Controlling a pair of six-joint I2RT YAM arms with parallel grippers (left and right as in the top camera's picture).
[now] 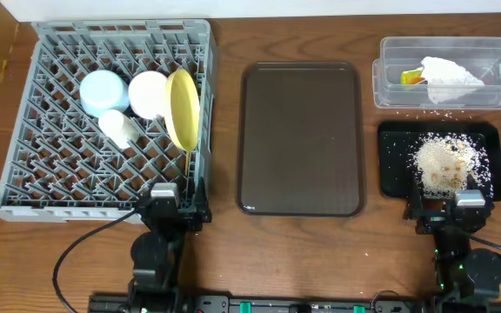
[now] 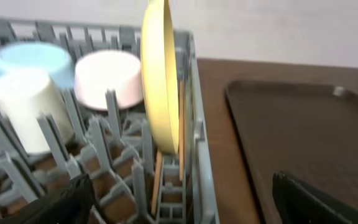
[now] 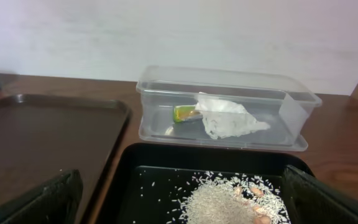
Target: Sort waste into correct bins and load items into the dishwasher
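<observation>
The grey dish rack (image 1: 24, 130) holds the light blue bowl (image 1: 103, 90) and the pale pink bowl (image 1: 149, 94) side by side, with the small white cup (image 1: 120, 128) just in front of them. The pale yellow plate (image 1: 183, 109) stands on edge near the rack's right wall, thin wooden chopsticks (image 2: 158, 180) beside it. The crumpled white wrapper (image 1: 449, 80) lies in the clear tub (image 1: 388, 97). Rice-like crumbs (image 1: 446, 161) are heaped in the black tray (image 1: 394, 169).

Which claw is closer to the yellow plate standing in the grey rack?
The left. The left claw sits at the rack's near edge, just in front of the plate; the right claw is far off to the side, by the black tray of rice.
</observation>
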